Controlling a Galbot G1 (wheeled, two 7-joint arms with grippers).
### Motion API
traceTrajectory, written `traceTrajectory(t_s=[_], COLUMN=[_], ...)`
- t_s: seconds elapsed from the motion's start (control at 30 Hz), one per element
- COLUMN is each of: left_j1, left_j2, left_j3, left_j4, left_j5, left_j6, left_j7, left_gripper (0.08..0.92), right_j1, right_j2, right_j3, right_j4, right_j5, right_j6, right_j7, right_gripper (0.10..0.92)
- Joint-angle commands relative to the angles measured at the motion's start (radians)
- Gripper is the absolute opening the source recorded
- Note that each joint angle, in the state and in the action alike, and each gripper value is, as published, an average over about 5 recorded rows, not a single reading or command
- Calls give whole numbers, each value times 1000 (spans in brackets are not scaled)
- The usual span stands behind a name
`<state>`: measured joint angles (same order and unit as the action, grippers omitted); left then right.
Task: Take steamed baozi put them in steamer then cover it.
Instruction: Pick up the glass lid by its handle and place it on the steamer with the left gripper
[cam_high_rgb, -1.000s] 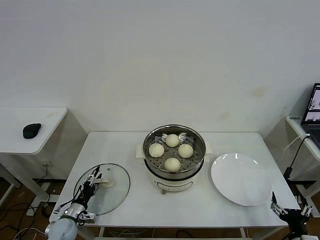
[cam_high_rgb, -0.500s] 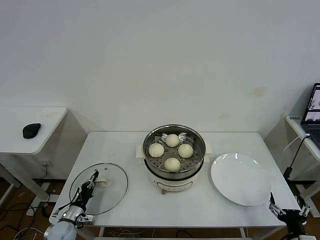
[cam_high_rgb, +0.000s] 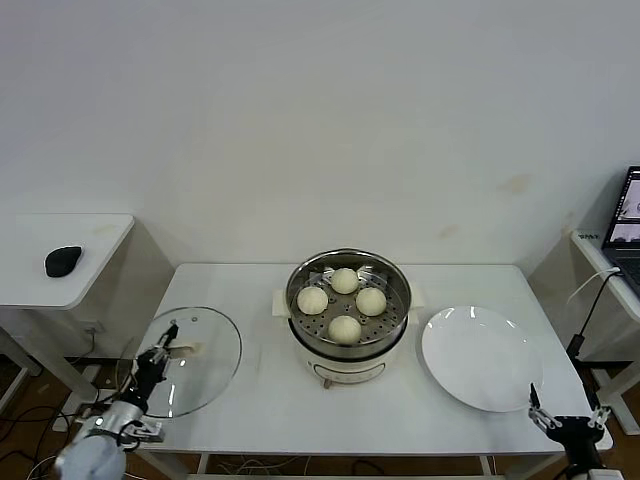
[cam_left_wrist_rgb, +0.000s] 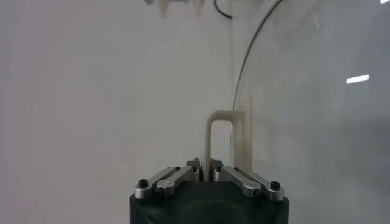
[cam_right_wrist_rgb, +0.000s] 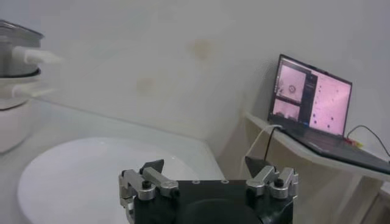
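The steamer (cam_high_rgb: 348, 345), a shiny steel pot on a cream base, stands mid-table with several pale baozi (cam_high_rgb: 344, 329) on its perforated tray. The cover (cam_high_rgb: 205, 372), a clear glass lid with a cream handle (cam_high_rgb: 183, 349), hangs at the table's left edge, partly past it. My left gripper (cam_high_rgb: 165, 348) is shut on that handle. The left wrist view shows the handle bar (cam_left_wrist_rgb: 208, 140) pinched between the jaws, with the glass (cam_left_wrist_rgb: 304, 122) beside it. My right gripper (cam_high_rgb: 565, 408) waits open and empty at the table's front right corner, as the right wrist view (cam_right_wrist_rgb: 205, 165) also shows.
A flat white plate (cam_high_rgb: 482, 372) lies right of the steamer, just ahead of my right gripper; the right wrist view shows it (cam_right_wrist_rgb: 91, 176) too. A side table with a black mouse (cam_high_rgb: 63, 261) stands to the left. A laptop (cam_right_wrist_rgb: 311, 97) sits on a shelf at the right.
My left gripper has shut on the cover's handle and carried the cover leftwards, off its earlier spot on the table. The right gripper has drifted slightly left.
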<state>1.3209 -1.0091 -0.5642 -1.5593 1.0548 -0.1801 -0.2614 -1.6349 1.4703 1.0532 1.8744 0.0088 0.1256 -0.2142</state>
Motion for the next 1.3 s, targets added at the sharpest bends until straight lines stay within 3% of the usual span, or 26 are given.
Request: traceTrajectory(t_s=[0.03, 0.27, 0.43, 0.77, 1.3], left_j1=[41, -65, -204, -521, -634], left_j2=[181, 259, 243, 63, -207], left_j3=[-68, 81, 309, 601, 751], left_j4=[-333, -475, -499, -439, -264], left_j5=[-311, -393, -355, -145, 143], left_j6=[82, 259, 413, 597, 652], left_j7=[166, 249, 269, 416, 556], left_gripper=[150, 150, 150, 150, 150], right_j1=[-7, -12, -18, 2, 23], right_j2=[0, 4, 26, 60, 73], right_j3=[-23, -55, -93, -157, -170], right_j4=[8, 15, 8, -17, -44], right_j5=[-18, -46, -75, -131, -155], right_j6=[9, 15, 26, 29, 35], right_j7=[-7, -9, -5, 12, 22], right_gripper=[823, 823, 823, 823, 823])
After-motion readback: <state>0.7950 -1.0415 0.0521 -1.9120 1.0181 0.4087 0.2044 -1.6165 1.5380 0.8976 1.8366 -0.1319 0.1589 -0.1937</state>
